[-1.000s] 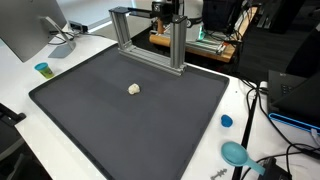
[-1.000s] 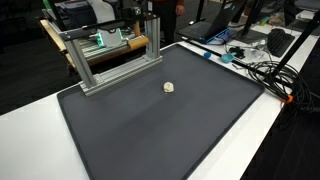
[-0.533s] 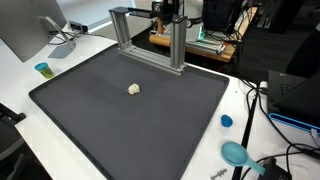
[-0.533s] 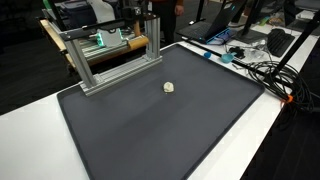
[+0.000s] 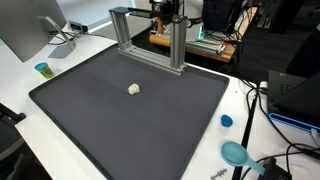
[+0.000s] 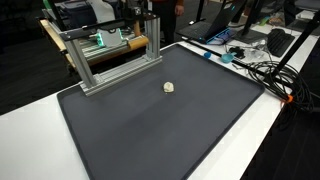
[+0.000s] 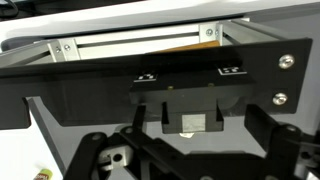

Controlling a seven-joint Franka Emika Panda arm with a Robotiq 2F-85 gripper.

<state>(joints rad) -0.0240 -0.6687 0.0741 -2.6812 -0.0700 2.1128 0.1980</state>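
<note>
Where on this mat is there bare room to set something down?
Most of the dark mat is bare, all around the small pale lump near its middle. Crowded: the aluminium frame on one edge, and the cables on the white table beside it.

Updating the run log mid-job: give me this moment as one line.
pincer: up by metal frame, open | small pale object: mid-mat, apart from pincer | dark mat: on white table
</note>
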